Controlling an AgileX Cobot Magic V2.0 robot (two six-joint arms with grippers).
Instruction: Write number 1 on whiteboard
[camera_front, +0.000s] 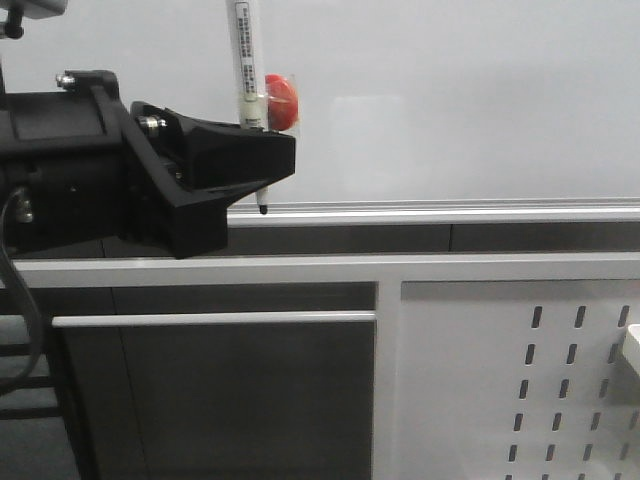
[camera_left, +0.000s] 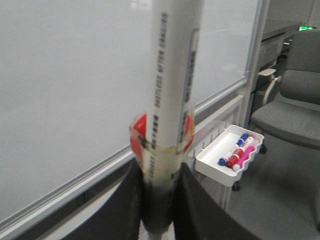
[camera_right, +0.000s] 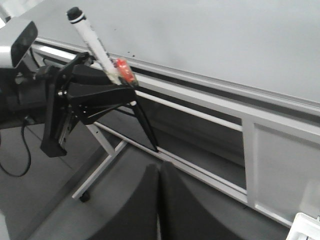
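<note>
The left gripper (camera_front: 262, 160) is clenched on a marker (camera_front: 246, 70), which stands nearly upright with its black tip down at the silver rail (camera_front: 450, 212) along the lower edge of the whiteboard (camera_front: 450, 90). A red piece (camera_front: 281, 100) is taped to the marker barrel just above the fingers. No stroke shows on the board in any view, so the number 1 appears not yet written; only a few tiny dark specks sit near the rail in the right wrist view.

The tip looks too low, level with the rail rather than on the white surface. To do the stroke well, I judge the arm should lift the tip clear of the rail, press it lightly onto the lower left part of the board, then draw one short straight line while keeping contact steady. Too much pressure could slip the marker in the fingers; too little would leave a broken line. Whether the tip now touches anything cannot be told.

The right gripper (camera_right: 159, 200) has its fingers closed together with nothing between them, well apart from the board.

Printing runs along the marker barrel in the left wrist view; it is blurred and I cannot read it with confidence. No brand can be made out. A white tray (camera_left: 210, 162) of coloured markers (camera_left: 239, 152) hangs below the board's rail.
</note>
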